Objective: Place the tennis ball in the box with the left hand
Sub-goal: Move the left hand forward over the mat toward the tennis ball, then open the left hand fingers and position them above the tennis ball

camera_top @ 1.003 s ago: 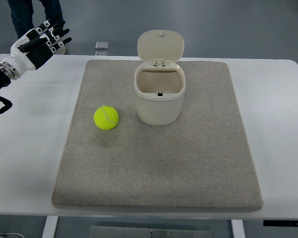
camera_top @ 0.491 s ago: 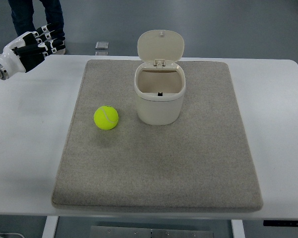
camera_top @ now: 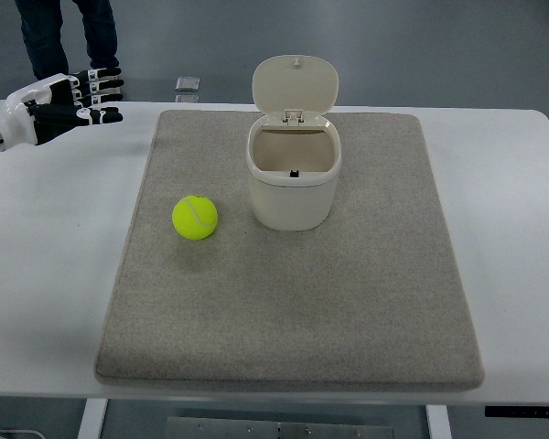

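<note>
Resting on the mat (camera_top: pixel 348 302): one tennis ball (camera_top: pixel 195 218), one open box (camera_top: pixel 294 183).

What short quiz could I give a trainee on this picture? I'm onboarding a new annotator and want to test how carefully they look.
1. True or false: the yellow-green felt tennis ball already lies inside the cream plastic box with the hinged lid.
2. Which best describes the left robot hand? A) gripping the ball B) fingers spread, holding nothing, above the white table's far left corner C) resting on the lid
3. Fill in: the ball and the box both sit on the grey rectangular ___ mat.

Key: 1 false, the ball lies on the mat, left of the box, whose lid stands open; 2 B; 3 felt.
</note>
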Controlling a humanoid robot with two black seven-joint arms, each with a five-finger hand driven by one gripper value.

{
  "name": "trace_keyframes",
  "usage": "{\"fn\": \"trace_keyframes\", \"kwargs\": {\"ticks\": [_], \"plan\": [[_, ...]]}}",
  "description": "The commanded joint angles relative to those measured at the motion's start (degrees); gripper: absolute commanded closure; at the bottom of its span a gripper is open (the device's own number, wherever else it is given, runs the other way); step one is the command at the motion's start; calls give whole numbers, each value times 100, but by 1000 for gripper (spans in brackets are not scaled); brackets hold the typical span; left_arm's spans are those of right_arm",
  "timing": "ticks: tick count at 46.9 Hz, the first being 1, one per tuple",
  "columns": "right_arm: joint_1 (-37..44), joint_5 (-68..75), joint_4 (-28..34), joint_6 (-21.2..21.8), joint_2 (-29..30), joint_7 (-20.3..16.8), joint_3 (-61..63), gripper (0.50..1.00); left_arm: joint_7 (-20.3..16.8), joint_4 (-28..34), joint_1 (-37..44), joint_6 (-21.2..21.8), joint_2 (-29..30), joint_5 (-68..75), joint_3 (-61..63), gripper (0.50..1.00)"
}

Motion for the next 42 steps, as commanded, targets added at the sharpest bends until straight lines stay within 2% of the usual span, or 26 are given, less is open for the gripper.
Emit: {"fn": "trace_keyframes", "kwargs": {"ticks": [1,13,18,23,26,33,42], "plan": [[0,0,0,0,0,0,0,562,0,-131,1,19,5,392,24,506],[0,0,0,0,0,0,0,560,-395,-588,-8,63,22,2194,42,508],[0,0,0,0,0,0,0,562,-430,-675,1,63,31,2721,50,506],[0,0,0,0,0,0,0,562,-492,-956,-8,63,189,3424,42,508],[0,0,0,0,0,0,0,562,-667,-1194,-8,63,330,3802,33,506],[0,0,0,0,0,0,0,562,-1045,-1712,-95,63,664,4330,15,508],[0,0,0,0,0,0,0,562,-1221,-2196,-157,72,858,4664,33,508]]}}
